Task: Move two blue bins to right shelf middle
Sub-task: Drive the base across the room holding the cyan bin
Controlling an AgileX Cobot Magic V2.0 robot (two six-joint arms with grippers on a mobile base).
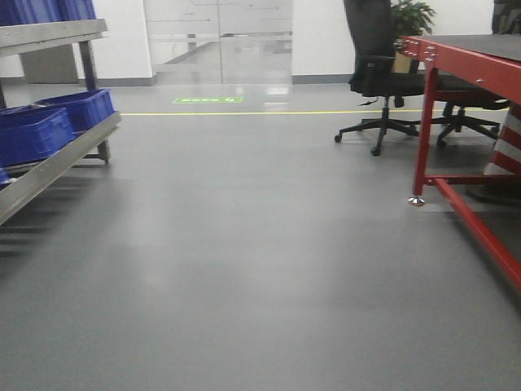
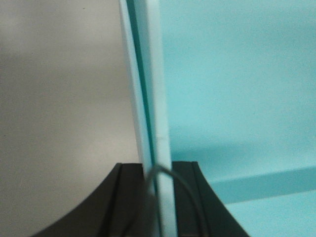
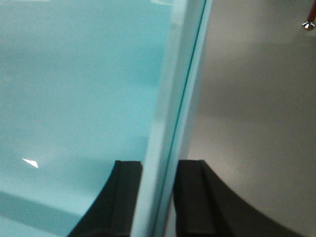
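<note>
A pale blue bin fills both wrist views. In the left wrist view my left gripper is shut on the bin's left wall, one black finger outside and one inside. In the right wrist view my right gripper is shut on the opposite wall of the same bin. Grey floor shows beyond each wall. The front view shows neither arm. Several dark blue bins sit on a metal shelf at the left. The right shelf is out of view.
A red-framed table with a black top stands at the right, its leg on the floor. Black office chairs sit behind it. A yellow floor line runs across before a glass door.
</note>
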